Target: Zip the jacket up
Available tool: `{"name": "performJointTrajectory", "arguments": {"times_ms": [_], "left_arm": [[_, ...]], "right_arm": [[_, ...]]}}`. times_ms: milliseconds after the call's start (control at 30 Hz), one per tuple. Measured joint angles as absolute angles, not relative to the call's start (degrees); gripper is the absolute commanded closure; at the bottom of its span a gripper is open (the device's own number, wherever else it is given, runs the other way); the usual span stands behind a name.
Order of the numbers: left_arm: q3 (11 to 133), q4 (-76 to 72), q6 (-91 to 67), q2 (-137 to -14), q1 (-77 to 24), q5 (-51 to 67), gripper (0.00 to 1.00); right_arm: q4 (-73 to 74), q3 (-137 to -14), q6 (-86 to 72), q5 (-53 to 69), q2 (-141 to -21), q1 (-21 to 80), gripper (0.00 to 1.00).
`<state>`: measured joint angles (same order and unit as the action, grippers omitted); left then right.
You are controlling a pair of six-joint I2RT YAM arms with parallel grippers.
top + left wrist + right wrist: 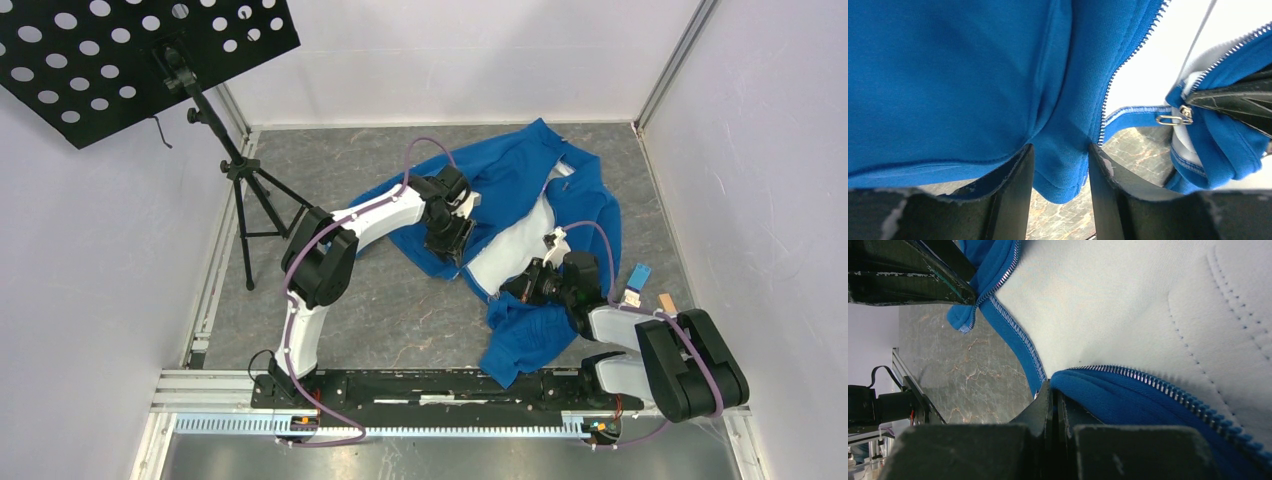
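Note:
The royal-blue jacket lies open on the grey marble table, its pale lining facing up. My left gripper is closing on the bottom corner of the left front panel; in the left wrist view blue fabric fills the gap between the fingers, beside the zipper teeth. The metal zipper pull hangs at the other panel's bottom, next to my right gripper. My right gripper is shut tight on that panel's bottom edge, by its zipper teeth.
A black perforated music stand on a tripod stands at the back left. Small blue and brown tags lie by the right arm. White walls enclose the table; a metal rail runs along the near edge.

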<state>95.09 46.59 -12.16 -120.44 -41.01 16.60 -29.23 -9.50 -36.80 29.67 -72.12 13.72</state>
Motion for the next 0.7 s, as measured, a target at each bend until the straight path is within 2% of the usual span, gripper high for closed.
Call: {"name": "performJointTrajectory", "arguments": {"times_ms": [400,700], "left_arm": [[95.5,47.5,-12.1,-120.5,-40.9,13.2,0.53],[95.5,47.4,-12.2,-120.5,-40.8,13.7,0.75]], "right_arm": [[-28.6,-9.5,-36.6,29.7,-71.6,13.7,1.0],[-28.5,-9.5,-36.6,29.7,-71.5,13.7,1.0]]}}
